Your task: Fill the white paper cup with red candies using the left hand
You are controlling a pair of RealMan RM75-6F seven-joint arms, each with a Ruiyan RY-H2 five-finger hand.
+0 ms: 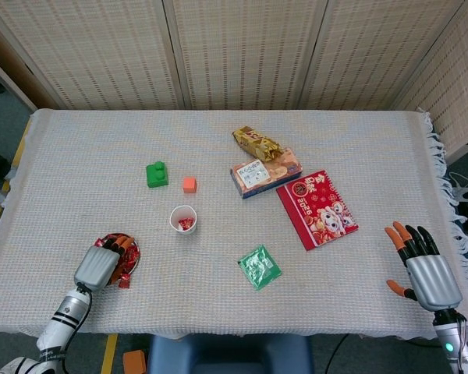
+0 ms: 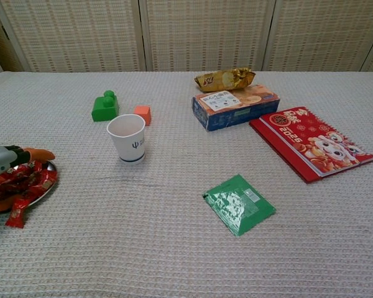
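The white paper cup (image 1: 183, 218) (image 2: 128, 138) stands upright left of the table's middle, with one red candy (image 1: 186, 224) showing inside it in the head view. A small metal plate (image 1: 133, 246) (image 2: 48, 166) heaped with red candies (image 1: 125, 258) (image 2: 22, 182) sits near the front left edge. My left hand (image 1: 100, 266) (image 2: 4, 159) hovers over the plate, its fingers (image 2: 40, 153) reaching down among the candies. Whether it grips one is hidden. My right hand (image 1: 423, 266) hovers at the front right with its fingers spread, holding nothing.
Behind the cup are a green block (image 1: 157, 174) and a small orange cube (image 1: 189, 184). To the right lie a snack bag (image 1: 256, 142), a biscuit box (image 1: 265, 174), a red calendar (image 1: 317, 208) and a green packet (image 1: 259, 266). One candy (image 2: 14, 213) lies just off the plate.
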